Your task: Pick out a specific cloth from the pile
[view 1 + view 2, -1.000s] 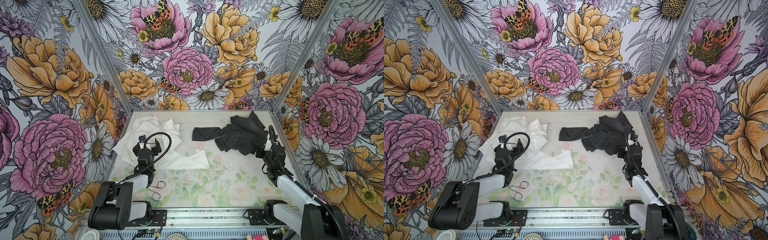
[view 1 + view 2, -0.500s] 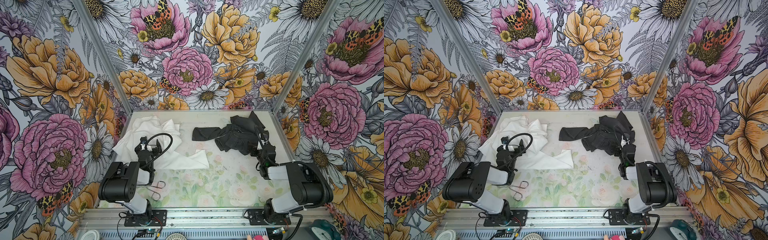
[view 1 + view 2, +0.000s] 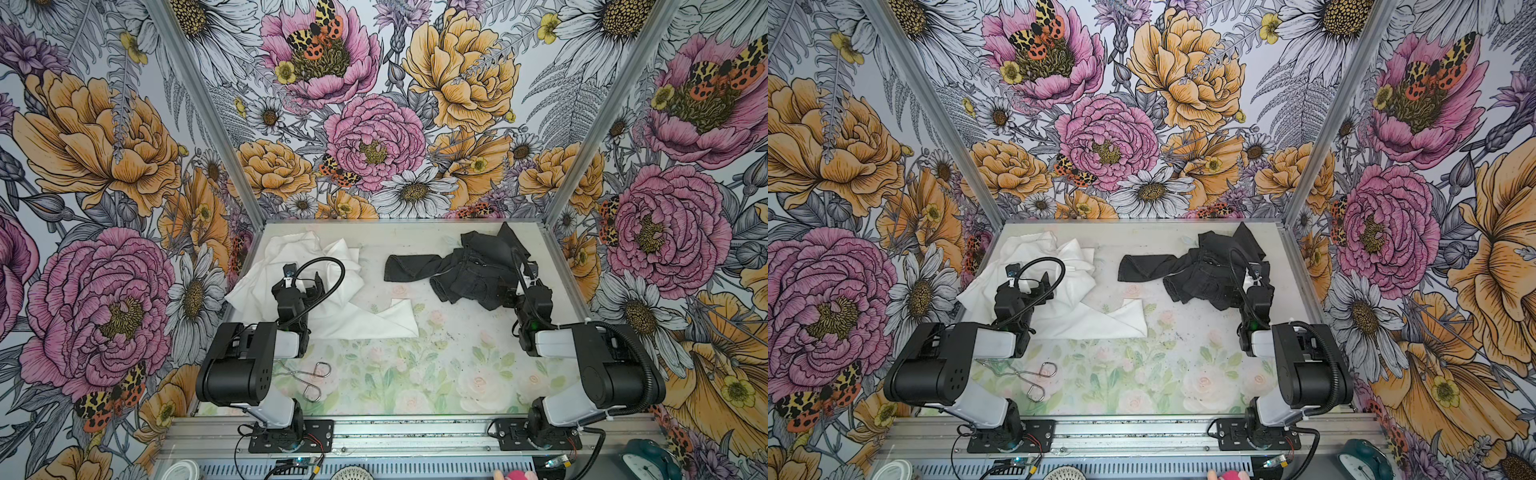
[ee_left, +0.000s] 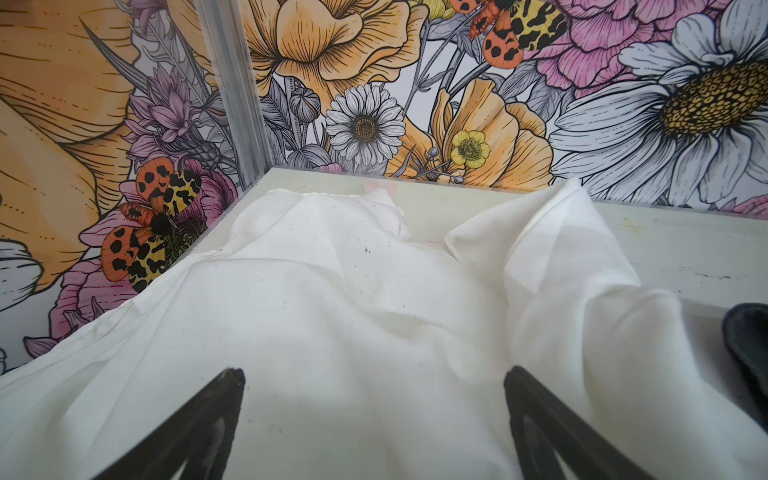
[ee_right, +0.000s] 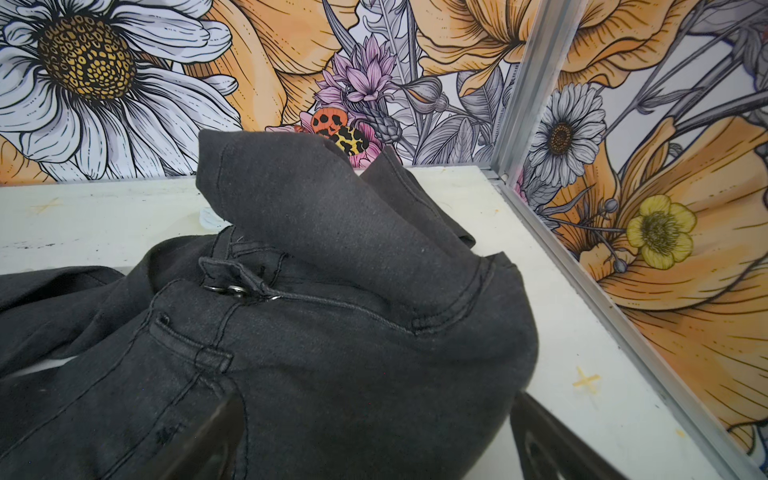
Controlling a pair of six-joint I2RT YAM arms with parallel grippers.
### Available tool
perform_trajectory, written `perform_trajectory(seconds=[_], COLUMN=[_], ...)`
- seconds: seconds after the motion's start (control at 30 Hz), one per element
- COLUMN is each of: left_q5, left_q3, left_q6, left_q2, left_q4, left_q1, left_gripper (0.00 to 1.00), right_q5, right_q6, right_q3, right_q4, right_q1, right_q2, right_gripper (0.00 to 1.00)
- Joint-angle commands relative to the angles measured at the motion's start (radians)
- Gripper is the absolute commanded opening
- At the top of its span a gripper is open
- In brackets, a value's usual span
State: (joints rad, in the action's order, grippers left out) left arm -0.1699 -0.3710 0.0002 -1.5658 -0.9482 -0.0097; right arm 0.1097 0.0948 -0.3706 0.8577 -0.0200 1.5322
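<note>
Item: the cloth (image 3: pixel 365 326), a plain white sheet, crumpled and part spread, lies well apart from the pile (image 3: pixel 469 274) with bare tabletop (image 3: pixel 415 374) between them, to the pile's left in both top views. The pile is a heap of charcoal-black denim, with one jeans leg reaching from it toward the cloth. The top views alone show the whole layout, and also wire tongs (image 3: pixel 309 376) lying flat well away from the pile, out past the cloth's near edge. The left wrist view alone shows fine dark specks on the cloth. It also shows the left hand (image 4: pixel 374 374) spread wide above the cloth and holding nothing; whether its tips touch the fabric cannot be told. The right wrist view alone shows the pile's stitched seams, a belt loop and a metal button (image 5: pixel 237 290). Here the right hand (image 5: pixel 376 401) is spread wide and empty at the pile's edge, one finger over denim and one over bare tabletop. Surface: pale, scuffed, with a faded rose print toward the front and small yellow crosses beside the pile. Room: three walls (image 3: pixel 374 124) with a large floral and moth print, joined by aluminium corner posts (image 5: pixel 523 83).
</note>
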Motion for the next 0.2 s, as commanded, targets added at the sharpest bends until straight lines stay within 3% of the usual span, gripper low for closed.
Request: perform_trajectory(seconds=[0.0, 0.17], left_q5=[0.033, 0.034], left_q3=[-0.005, -0.003], left_q6=[0.006, 0.006], left_q2=[0.013, 0.012], left_q4=[0.003, -0.001], left_q1=[0.008, 0.009], left_gripper=[0.99, 0.99], right_q5=[0.014, 0.014], right_q6=[-0.004, -0.004], right_q3=[-0.017, -0.016], right_q4=[0.022, 0.023], right_q1=[0.003, 0.002], right_q2=[0.003, 0.004], right_gripper=[0.99, 1.0])
